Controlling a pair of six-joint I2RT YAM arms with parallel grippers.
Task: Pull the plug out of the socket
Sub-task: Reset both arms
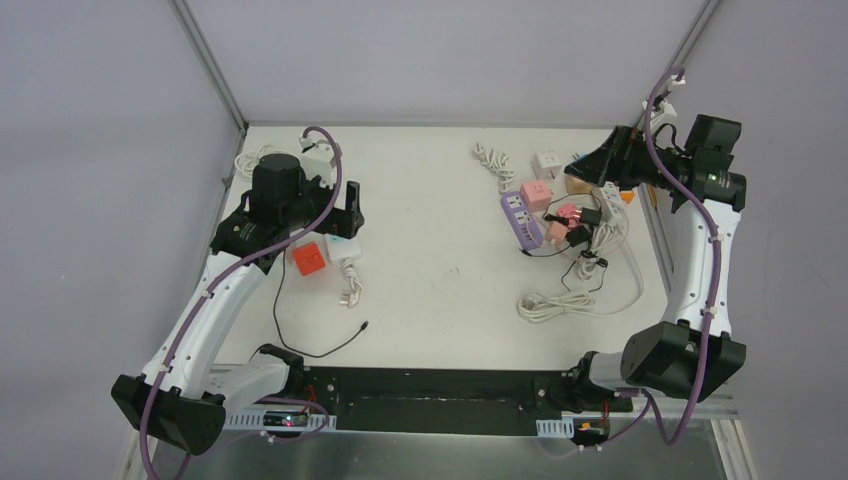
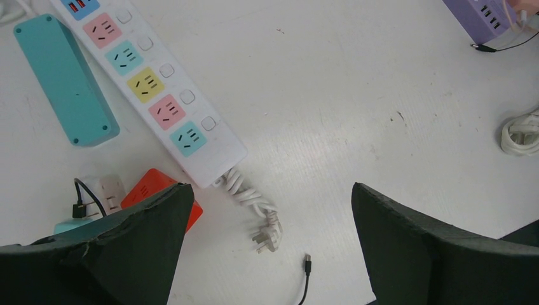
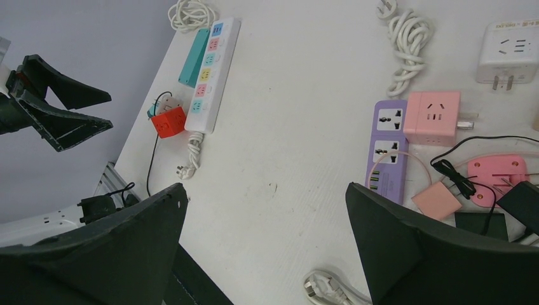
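The plug we take to be the task's is the black plug (image 3: 522, 198) lying loose by the pink socket block (image 3: 492, 171), at the lower right of the right wrist view, in the tangle of leads at the right of the table (image 1: 440, 290). Just left of it lie the purple power strip (image 3: 388, 149) and a pink cube adapter (image 3: 432, 114) whose prongs point away from the strip, so it holds nothing to pull. The right gripper (image 3: 266, 187) hangs above this cluster with its jaws wide apart and nothing between them, which reads to us as a survey height rather than an approach. We cannot rule out the other side: a small white adapter (image 2: 111, 189) with a black lead sits against the orange cube socket (image 2: 149, 187), under the left gripper (image 2: 270, 190), likewise spread wide and empty. The white power strip (image 2: 146, 89) there has bare outlets
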